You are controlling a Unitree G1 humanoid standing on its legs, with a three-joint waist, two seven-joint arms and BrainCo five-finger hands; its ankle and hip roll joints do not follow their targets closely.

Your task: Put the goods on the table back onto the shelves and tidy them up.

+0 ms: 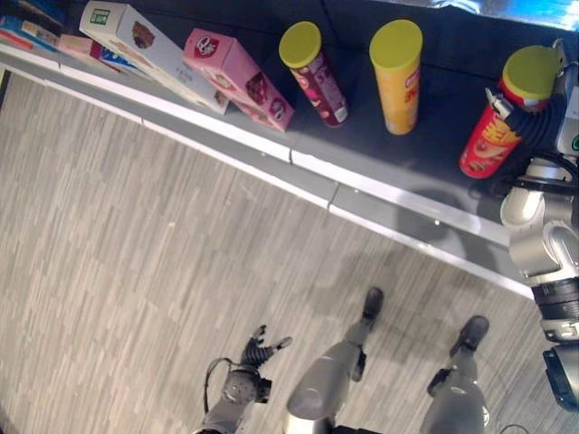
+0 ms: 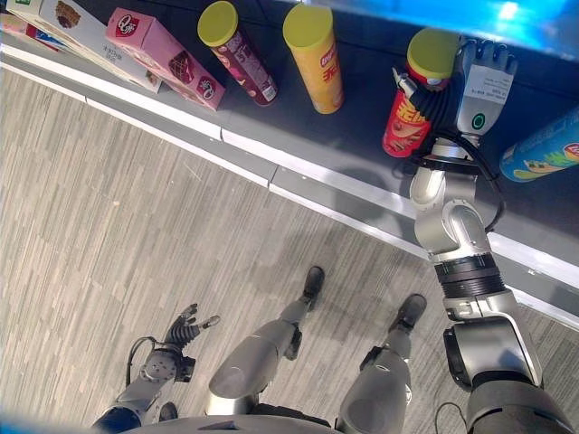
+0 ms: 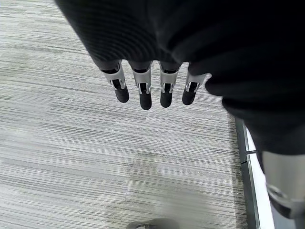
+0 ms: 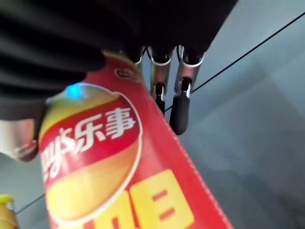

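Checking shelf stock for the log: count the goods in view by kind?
Cans: 4 (dark red can, yellow can, red can at the right hand, blue can standing upright)
Boxes: 2 whole (white box, pink box); more at the far left are cut off, uncounted
Total: 6
The left hand hangs empty.

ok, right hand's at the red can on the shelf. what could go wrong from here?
1. The right hand is beside the red can, its fingers around it; a skewed release could tip the can.
2. The yellow can and maroon can stand close by; a toppled or sideways-swept red can might strike them.
3. The blue can stands near the right arm and could get nudged on withdrawal.
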